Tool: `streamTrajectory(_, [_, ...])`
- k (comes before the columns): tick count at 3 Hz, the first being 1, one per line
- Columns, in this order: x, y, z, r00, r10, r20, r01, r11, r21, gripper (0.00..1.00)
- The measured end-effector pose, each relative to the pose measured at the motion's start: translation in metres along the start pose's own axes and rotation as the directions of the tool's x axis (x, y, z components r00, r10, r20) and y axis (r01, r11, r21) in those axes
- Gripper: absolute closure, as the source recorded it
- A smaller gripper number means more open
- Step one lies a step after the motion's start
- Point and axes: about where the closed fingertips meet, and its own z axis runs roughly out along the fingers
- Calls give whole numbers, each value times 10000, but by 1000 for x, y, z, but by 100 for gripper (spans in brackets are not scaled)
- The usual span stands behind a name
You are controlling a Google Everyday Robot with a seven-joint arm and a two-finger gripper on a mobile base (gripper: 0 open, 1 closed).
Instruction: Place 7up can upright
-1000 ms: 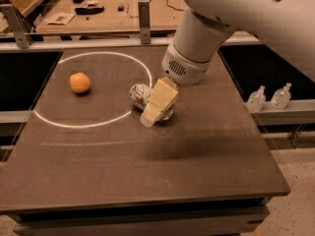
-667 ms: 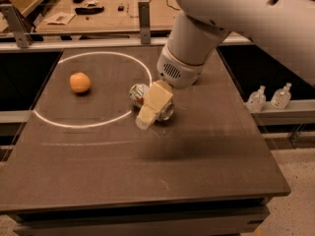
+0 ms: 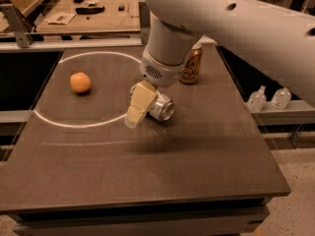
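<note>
The 7up can (image 3: 161,107) lies on its side on the dark table (image 3: 197,151), its silver end facing right and toward me. My gripper (image 3: 141,107) hangs from the white arm directly over the can's left part and covers it. The gripper is at the can, low over the table. It is open and does not have hold of the can.
A brown-orange can (image 3: 191,66) stands upright just behind and to the right of the arm. An orange (image 3: 80,82) lies at the left inside a white circle (image 3: 54,120) drawn on the table. Two small clear bottles (image 3: 268,99) stand on a ledge off the table's right side.
The arm has shifted left, uncovering the brown-orange can. The gripper now covers the 7up can's left part, and the can's silver end shows on its right.
</note>
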Motion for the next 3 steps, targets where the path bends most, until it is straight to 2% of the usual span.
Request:
streamTrajectory(2, [-12, -29, 24, 9956, 115, -925, -60, 9982, 601, 0])
streamTrajectory(3, [-6, -33, 37, 9892, 160, -1460, -61, 9977, 682, 0])
